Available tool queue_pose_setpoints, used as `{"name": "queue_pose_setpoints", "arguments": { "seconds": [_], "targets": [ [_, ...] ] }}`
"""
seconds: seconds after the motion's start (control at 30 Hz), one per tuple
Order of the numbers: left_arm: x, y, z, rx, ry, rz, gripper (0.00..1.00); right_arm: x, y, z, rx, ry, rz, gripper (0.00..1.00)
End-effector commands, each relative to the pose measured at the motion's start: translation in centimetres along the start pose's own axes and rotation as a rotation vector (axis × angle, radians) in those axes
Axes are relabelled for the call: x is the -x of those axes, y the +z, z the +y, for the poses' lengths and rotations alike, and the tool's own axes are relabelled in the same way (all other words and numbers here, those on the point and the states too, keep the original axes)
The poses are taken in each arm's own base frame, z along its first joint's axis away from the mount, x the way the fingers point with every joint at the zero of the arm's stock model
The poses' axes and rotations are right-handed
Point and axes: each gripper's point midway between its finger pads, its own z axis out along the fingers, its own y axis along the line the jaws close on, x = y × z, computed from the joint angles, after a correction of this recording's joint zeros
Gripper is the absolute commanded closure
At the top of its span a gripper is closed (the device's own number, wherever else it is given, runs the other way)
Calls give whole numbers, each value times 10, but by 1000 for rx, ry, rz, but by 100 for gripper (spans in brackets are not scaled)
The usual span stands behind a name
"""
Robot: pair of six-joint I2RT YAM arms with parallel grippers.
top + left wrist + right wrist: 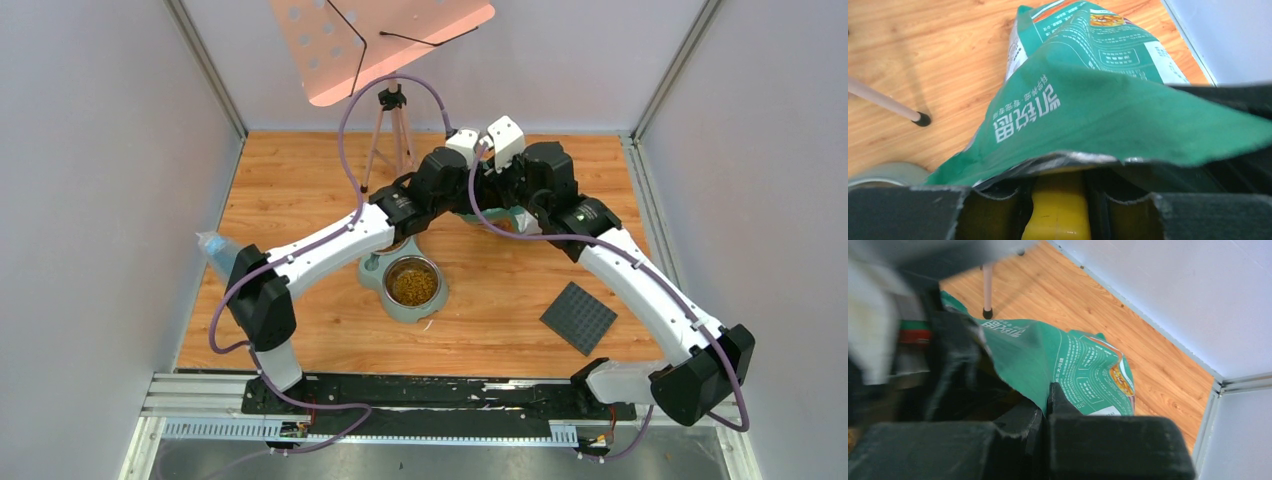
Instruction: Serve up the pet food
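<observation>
Left gripper (1060,202) clasping scoop (1058,222), right gripper (1045,415) pinching bag (1073,360)

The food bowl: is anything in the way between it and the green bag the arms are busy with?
Nothing visible on the table. The bag lies just beyond the bowl, already holding pet food. The left gripper holds a yellow scoop at the bag's mouth; the right gripper pinches the bag's edge.

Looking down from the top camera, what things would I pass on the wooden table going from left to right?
Pale blue see-through thing → green bowl with the pet food in it → dark grey square mat.
</observation>
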Motion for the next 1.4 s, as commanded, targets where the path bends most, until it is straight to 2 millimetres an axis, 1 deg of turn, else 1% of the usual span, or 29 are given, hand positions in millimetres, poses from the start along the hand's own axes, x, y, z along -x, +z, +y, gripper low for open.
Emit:
{"name": "queue_pose_setpoints", "arguments": {
  "seconds": [0.0, 0.03, 0.07, 0.1, 0.27, 0.37, 0.4, 0.43, 0.47, 0.5, 0.53, 0.57, 0.63, 0.7, 0.73, 0.77, 0.8, 0.83, 0.87, 0.9, 0.93, 0.97, 1.07, 1.2, 1.37],
  "targets": [
    [-13, 29, 24, 108, -106, -39, 100, 13, 5, -2, -56, 47, -45, 100],
    [-17, 33, 22, 99, -112, -35, 100, 9, 5, 0, -54, 65, -30, 100],
    [-24, 41, 19, 83, -117, -27, 100, 4, 6, 2, -51, 82, -10, 100],
    [-27, 46, 19, 76, -120, -30, 100, -1, 7, 3, -54, 101, 10, 100],
    [-62, 69, 24, 86, -145, 15, 100, -20, 13, 17, -18, 168, 87, 100],
    [-81, 80, 24, 79, -186, 35, 100, -31, 18, 25, -3, 211, 134, 100],
    [-91, 83, 23, 67, -197, 62, 100, -33, 20, 27, 3, 219, 144, 100],
    [-91, 87, 17, 33, -234, 48, 100, -35, 21, 30, 13, 225, 153, 100],
    [-96, 87, 8, -33, -259, 73, 100, -36, 22, 31, 20, 232, 162, 100],
    [-96, 89, 2, -73, -319, 63, 100, -38, 22, 33, 26, 240, 175, 100],
    [-98, 86, -7, -148, -358, 92, 100, -39, 23, 34, 29, 249, 184, 100],
    [-97, 82, -16, -219, -418, 108, 100, -39, 23, 34, 32, 256, 189, 100],
    [-89, 75, -23, -294, -479, 109, 100, -39, 21, 32, 33, 261, 189, 100],
    [-82, 68, -21, -323, -517, 107, 100, -39, 20, 28, 24, 264, 184, 100],
    [-83, 66, -18, -325, -543, 118, 100, -39, 19, 24, 16, 269, 181, 100],
    [-76, 62, -12, -337, -564, 119, 100, -39, 17, 22, 15, 274, 179, 100],
    [-75, 59, -10, -348, -600, 126, 100, -40, 17, 19, 11, 278, 179, 100],
    [-68, 54, -4, -371, -619, 124, 100, -40, 15, 17, 9, 276, 176, 100],
    [-66, 50, -3, -393, -651, 129, 100, -42, 13, 15, 6, 272, 177, 100],
    [-59, 46, 4, -403, -668, 121, 100, -43, 12, 13, 1, 270, 176, 100],
    [-57, 44, 11, -401, -696, 114, 100, -43, 11, 12, -1, 267, 176, 100],
    [-51, 39, 12, -415, -702, 104, 100, -43, 10, 9, -7, 264, 174, 100],
    [-40, 29, 24, -401, -722, 75, 100, -41, 7, 2, -25, 253, 164, 100],
    [-33, 15, 40, -369, -736, 62, 100, -34, 7, -6, -43, 239, 149, 100],
    [-25, 5, 60, -344, -772, 38, 100, -23, 4, -13, -46, 201, 125, 100]
  ]
}}
